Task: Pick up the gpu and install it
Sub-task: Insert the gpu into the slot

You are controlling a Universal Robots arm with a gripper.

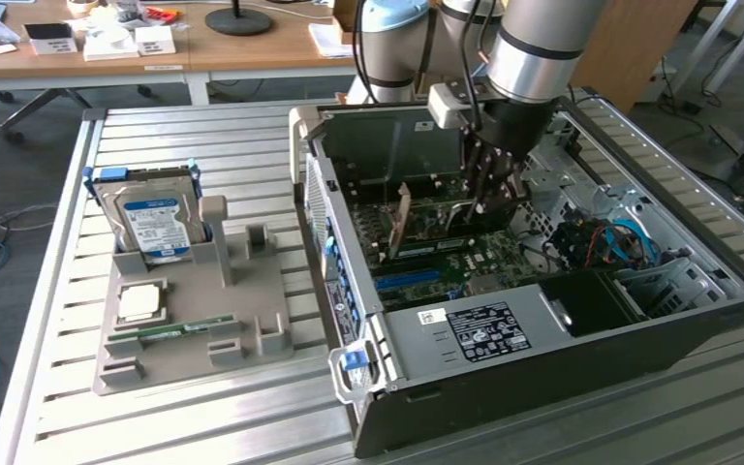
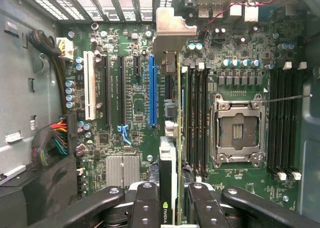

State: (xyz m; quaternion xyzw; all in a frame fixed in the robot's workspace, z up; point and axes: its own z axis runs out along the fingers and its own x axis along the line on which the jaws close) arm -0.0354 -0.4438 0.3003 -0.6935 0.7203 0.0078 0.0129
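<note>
I am at the install step. My pincer is closed narrow on the gpu, held edge-on inside the open case, over the motherboard and just beside the blue slot. Seating, I judge, needs its edge squared over that slot. It has a green board, black cooler and silver bracket.

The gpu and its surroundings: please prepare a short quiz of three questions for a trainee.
1. True or false: the tool holds the gpu over the motherboard, inside the open case.
2. What stands upright in the grey holder? A) hard drive B) keyboard C) fan
3. Fill in: the long slot beside the gpu is coloured ____.
Key: 1 true; 2 A; 3 blue.
</note>
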